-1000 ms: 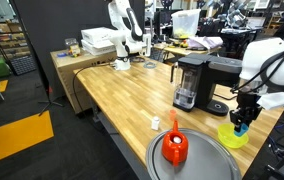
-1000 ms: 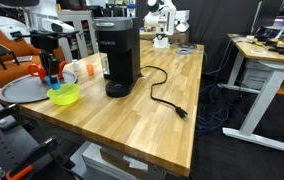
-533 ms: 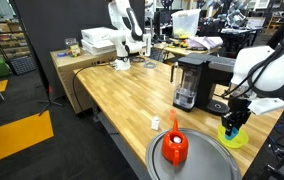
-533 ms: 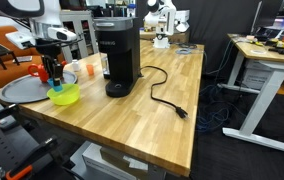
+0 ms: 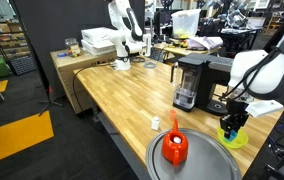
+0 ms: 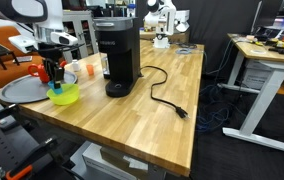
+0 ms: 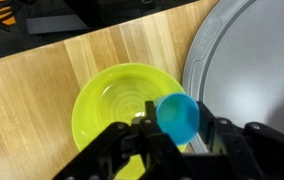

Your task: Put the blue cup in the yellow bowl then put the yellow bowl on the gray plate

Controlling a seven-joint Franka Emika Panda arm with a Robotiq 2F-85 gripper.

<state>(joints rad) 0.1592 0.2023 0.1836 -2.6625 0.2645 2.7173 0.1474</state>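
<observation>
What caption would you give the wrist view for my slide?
Fingers hold the blue cup over the yellow bowl, with the gray plate alongside on the wooden table.

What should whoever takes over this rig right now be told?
The gripper has its jaws shut on the blue cup, held over the yellow bowl.
The bowl sits on the table beside the gray plate, which carries a red kettle-like object.
Done: cup picked up, brought to the bowl.
Left: release it into the bowl, then set the bowl on the plate.
</observation>
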